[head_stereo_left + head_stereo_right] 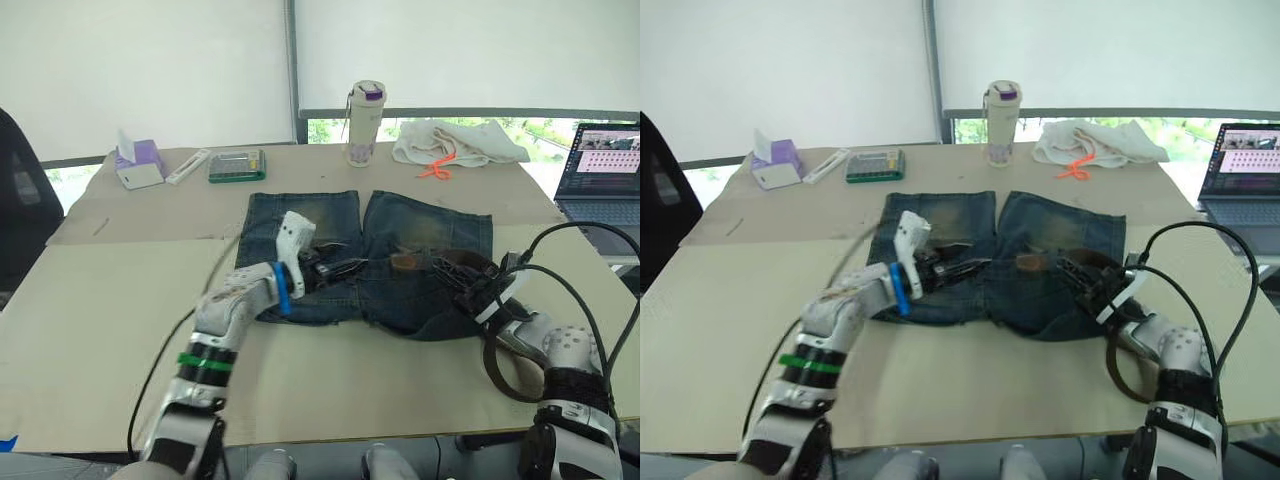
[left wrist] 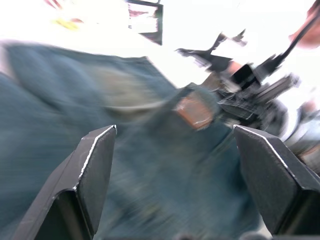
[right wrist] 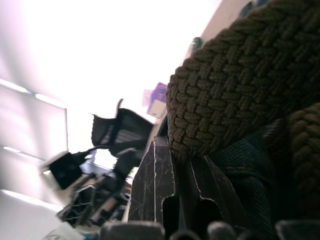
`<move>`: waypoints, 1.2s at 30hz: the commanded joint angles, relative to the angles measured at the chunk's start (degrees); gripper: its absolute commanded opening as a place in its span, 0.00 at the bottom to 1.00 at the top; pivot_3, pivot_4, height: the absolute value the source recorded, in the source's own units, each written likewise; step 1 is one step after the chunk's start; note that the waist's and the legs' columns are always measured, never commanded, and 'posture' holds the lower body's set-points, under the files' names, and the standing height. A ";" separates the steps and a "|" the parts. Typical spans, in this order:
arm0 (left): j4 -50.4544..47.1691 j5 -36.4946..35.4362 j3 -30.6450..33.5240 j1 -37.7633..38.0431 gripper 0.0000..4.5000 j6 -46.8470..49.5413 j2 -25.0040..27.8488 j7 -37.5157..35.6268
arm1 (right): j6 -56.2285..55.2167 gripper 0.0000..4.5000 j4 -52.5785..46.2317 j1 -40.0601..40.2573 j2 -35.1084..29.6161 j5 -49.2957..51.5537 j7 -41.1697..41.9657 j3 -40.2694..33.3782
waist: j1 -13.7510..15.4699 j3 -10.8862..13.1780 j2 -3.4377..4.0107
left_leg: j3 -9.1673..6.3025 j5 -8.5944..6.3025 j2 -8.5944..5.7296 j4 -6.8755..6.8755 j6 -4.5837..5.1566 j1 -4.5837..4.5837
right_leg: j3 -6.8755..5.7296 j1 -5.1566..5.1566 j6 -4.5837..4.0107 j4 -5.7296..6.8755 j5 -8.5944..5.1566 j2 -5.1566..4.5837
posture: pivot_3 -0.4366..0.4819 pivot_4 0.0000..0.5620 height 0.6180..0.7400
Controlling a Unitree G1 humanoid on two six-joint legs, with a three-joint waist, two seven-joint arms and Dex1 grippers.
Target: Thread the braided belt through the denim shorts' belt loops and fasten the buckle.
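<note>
The denim shorts (image 1: 365, 255) lie flat mid-table, waistband toward me. My left gripper (image 1: 345, 268) hovers open over the waistband's middle; in the left wrist view its fingers (image 2: 95, 165) stand wide apart above the denim (image 2: 75, 100) and a brown patch (image 2: 192, 111). My right gripper (image 1: 452, 272) is at the waistband's right part, shut on the braided belt (image 3: 240, 75), which bulges just past its fingertips (image 3: 160, 185). The rest of the belt (image 1: 497, 372) loops back along my right arm to the table's near edge. The buckle is hidden. The belt loops are too small to make out.
Along the far edge stand a bottle (image 1: 365, 122), a white cloth (image 1: 455, 140) with an orange cord, a green-rimmed box (image 1: 237, 164), a white stick (image 1: 188, 166) and a tissue box (image 1: 138, 165). A laptop (image 1: 600, 170) sits at the right. A black chair (image 1: 15, 200) is at the left.
</note>
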 commanded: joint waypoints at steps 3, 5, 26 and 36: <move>6.28 -8.33 5.90 -4.76 0.88 7.28 -6.72 0.90 | -0.39 0.00 -4.30 0.69 0.27 2.60 1.55 -0.60 | -0.20 0.00 0.00 | 0.00 0.00 0.01 0.00 0.00 -0.02 | -0.01 -0.02 0.01 0.03 -0.01 0.00 | 0.48 0.27 1.00; 9.40 -8.03 6.92 -5.84 0.88 7.64 -8.71 2.99 | -0.37 0.00 -4.60 0.86 0.44 2.97 1.44 -0.72 | -0.08 0.00 -0.01 | 0.00 0.00 -0.01 0.02 0.00 -0.02 | -0.01 -0.01 0.02 0.02 -0.01 -0.01 | 0.48 0.27 1.00; 11.88 -9.43 7.06 -4.45 0.02 5.88 -16.95 9.52 | -0.88 0.00 -8.94 3.65 0.77 2.46 1.59 1.27 | 0.24 0.00 -0.01 | 0.00 0.00 -0.05 0.02 -0.01 -0.02 | 0.02 -0.02 0.03 0.01 -0.02 -0.03 | 0.48 0.27 1.00; 12.35 -8.22 7.27 -5.39 0.00 3.44 -13.99 10.78 | -10.77 0.60 -20.22 10.94 -5.75 -5.39 7.17 6.55 | 0.48 0.01 -0.01 | 0.00 0.00 -0.12 0.04 -0.02 -0.04 | 0.02 -0.02 0.11 0.00 -0.06 -0.09 | 0.48 0.27 1.00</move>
